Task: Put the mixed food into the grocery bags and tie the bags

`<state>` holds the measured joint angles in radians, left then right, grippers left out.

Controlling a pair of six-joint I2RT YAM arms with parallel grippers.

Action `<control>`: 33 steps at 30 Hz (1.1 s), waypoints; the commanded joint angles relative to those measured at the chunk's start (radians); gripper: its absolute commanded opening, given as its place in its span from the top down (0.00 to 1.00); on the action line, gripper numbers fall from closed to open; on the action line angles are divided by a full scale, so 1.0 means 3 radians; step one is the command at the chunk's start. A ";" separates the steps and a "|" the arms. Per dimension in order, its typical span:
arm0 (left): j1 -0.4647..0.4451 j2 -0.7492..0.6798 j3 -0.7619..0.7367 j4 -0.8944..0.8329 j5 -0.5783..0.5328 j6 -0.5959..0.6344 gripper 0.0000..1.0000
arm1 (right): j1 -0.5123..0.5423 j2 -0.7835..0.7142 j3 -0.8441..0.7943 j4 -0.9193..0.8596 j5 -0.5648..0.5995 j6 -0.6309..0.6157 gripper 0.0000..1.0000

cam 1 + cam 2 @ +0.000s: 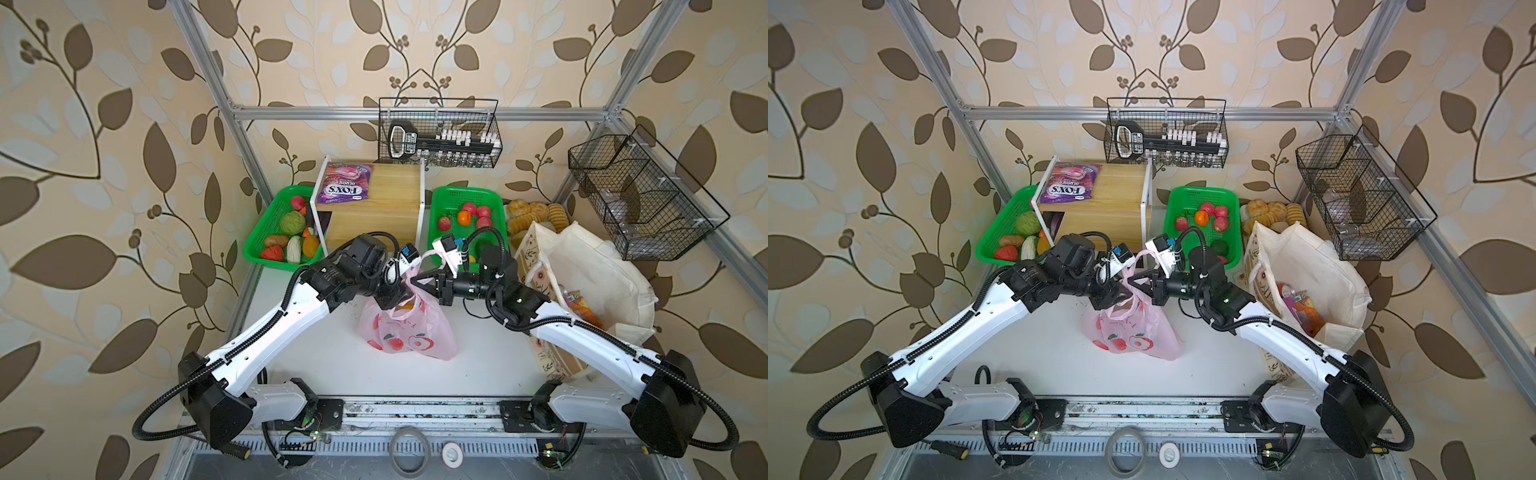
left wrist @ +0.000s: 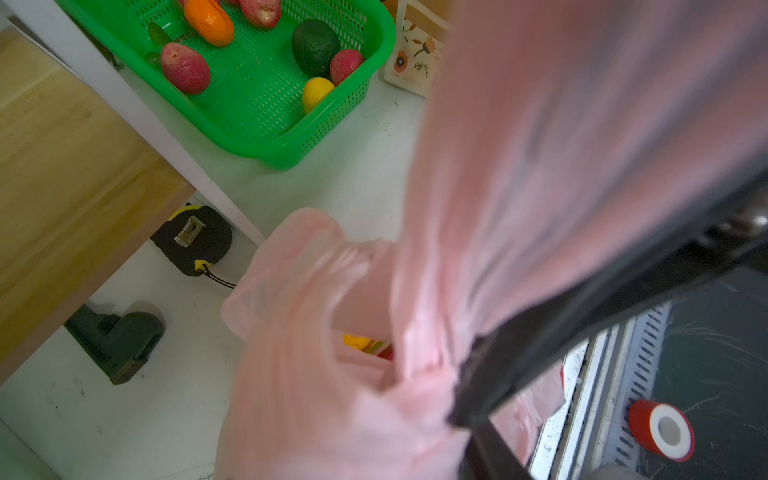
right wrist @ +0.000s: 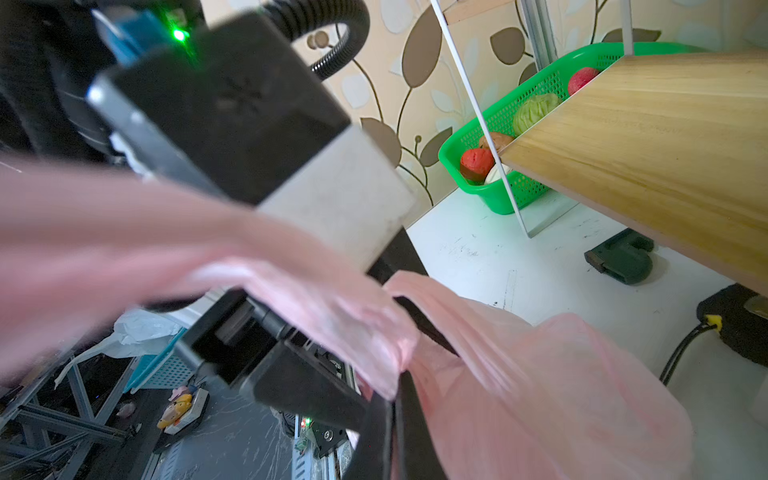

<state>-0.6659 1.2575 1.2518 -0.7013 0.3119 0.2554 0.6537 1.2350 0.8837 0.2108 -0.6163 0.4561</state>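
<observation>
The pink bag (image 1: pixel 409 332) stands on the table (image 1: pixel 316 365), handles (image 1: pixel 410 275) bunched at its 12 o'clock. The right end effector (image 1: pixel 420 279) is clamped on one handle. The left end effector (image 1: pixel 398 300) (grip hidden by film, cannot tell) sits just beside it at 8 o'clock.

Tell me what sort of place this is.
Probably a robot lab cell dressed like a home pantry: an aluminium frame boxes in the white table, robot arms are mounted at its front, and a green basket holds fruit that may be fake.
</observation>
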 commanded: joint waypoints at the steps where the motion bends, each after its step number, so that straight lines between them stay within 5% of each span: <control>1: 0.0031 -0.0019 0.0063 0.0222 0.0154 -0.0053 0.56 | 0.0027 -0.0076 -0.0057 0.0121 -0.0093 0.0007 0.96; 9: 0.0031 -0.0052 -0.0027 0.0481 0.0195 -0.0189 0.82 | 0.0031 -0.0169 -0.0122 0.0119 -0.0087 0.0033 0.92; 16: 0.0031 -0.0304 -0.0332 0.1090 0.0126 -0.0479 0.92 | -0.0012 -0.0377 -0.0323 -0.0127 0.0004 -0.0137 0.54; 22: 0.0030 -0.0517 -0.0588 0.1447 0.0039 -0.0559 0.95 | -0.0087 -0.0523 -0.0543 -0.0269 0.0111 -0.0285 0.45; 26: 0.0029 -0.0575 -0.0695 0.1644 0.0043 -0.0634 0.95 | -0.0053 -0.0466 -0.0559 -0.0210 0.0002 -0.0262 0.55; 33: 0.0028 -0.0704 -0.0881 0.1941 -0.0211 -0.0762 0.95 | 0.0175 -0.0433 -0.0552 -0.0033 -0.0155 -0.0173 0.99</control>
<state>-0.6659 1.0935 0.9943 -0.2379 0.3004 0.0521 0.6823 1.1030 0.7212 0.1692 -0.6220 0.4065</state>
